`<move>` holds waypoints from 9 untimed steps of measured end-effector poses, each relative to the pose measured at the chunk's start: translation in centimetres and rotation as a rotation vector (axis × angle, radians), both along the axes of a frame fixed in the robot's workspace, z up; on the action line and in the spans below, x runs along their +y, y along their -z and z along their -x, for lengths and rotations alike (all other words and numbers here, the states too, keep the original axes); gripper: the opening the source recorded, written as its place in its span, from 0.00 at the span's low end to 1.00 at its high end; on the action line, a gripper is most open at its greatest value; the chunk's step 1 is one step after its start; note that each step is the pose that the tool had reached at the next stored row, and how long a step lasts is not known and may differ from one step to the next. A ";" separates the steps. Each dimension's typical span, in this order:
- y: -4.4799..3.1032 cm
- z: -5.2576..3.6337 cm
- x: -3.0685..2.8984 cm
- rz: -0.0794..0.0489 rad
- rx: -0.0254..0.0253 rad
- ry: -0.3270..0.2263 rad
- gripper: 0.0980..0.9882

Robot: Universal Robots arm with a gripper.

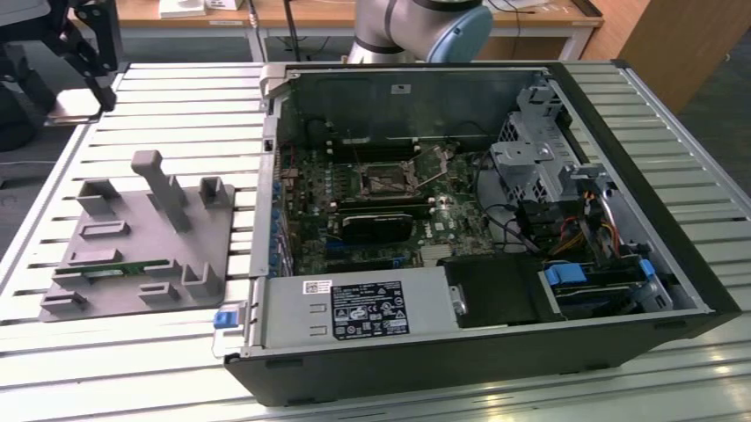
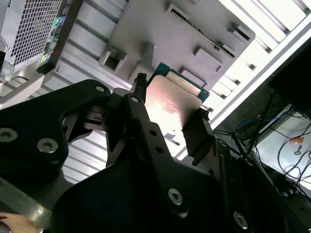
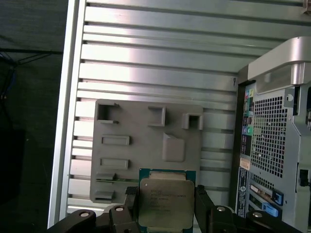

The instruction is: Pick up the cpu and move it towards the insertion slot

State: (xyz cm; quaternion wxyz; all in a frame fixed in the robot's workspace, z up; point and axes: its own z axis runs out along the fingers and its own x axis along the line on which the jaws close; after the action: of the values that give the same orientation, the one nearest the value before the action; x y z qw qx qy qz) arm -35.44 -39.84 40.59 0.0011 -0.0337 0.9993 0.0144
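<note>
The cpu (image 3: 166, 206) is clamped in the gripper (image 3: 166, 203). Its two black fingers (image 3: 201, 206) are pressed against two opposite edges of the chip, and the other two edges are left free. In both wrist views the silver-grey face is bordered by a thin green rim.

In the first wrist view the chip is seen in front of the grey tray (image 3: 146, 131), overlapping one edge of it. The tray is laid on the slatted metal table (image 3: 155, 63). A strip of bare slats is left between the tray and the rear panel of the computer case (image 3: 272, 136).

In the exterior view the case is laid on its side with the top face removed, so the board is exposed from above. The insertion slot (image 1: 385, 180) is found near the middle of the board, well apart from the tray. Its silver frame is uncovered, and open room is left directly over it. It is bounded by a long black card (image 1: 378, 227) just beside it and by a metal drive cage (image 1: 534, 167) towards the exterior view's right. A green memory stick (image 1: 118, 271) is seated in the tray.
</note>
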 end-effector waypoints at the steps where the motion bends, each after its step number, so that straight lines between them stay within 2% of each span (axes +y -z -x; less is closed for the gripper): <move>1: 0.00 -0.06 0.00 0.000 0.0000 0.000 0.51; 9: -0.01 -0.71 0.00 0.000 0.0001 0.000 0.51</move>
State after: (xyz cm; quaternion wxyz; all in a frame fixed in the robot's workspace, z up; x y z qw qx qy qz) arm -34.73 -39.84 40.60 0.0011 -0.0337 0.9993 0.0144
